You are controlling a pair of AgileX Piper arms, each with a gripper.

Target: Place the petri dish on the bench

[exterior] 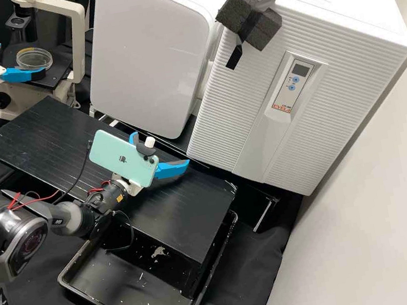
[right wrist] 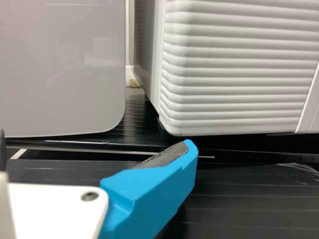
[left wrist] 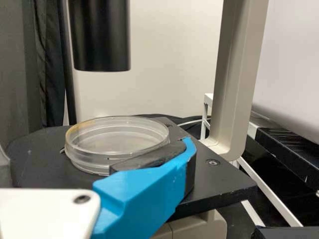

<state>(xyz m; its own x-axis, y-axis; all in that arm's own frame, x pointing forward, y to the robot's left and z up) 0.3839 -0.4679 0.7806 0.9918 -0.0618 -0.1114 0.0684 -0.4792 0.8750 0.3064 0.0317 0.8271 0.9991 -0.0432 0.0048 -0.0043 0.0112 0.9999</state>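
Seemingly pre-grasp, the left pincer [exterior: 22,59], open like the right pincer [exterior: 161,148], should next close on the petri dish [exterior: 34,59] at its three o'clock in the high view.

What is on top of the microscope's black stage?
A clear petri dish rests on the stage, the left pincer open at it. One blue finger covers part of the dish's side; the stage behind that finger is hidden.

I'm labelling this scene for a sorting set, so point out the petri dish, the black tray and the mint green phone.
Petri dish [left wrist: 117,142]: left wrist view, middle, inside its rim.
Black tray [exterior: 119,289]: high view, bare floor.
Mint green phone [exterior: 122,159]: high view, middle of its back.
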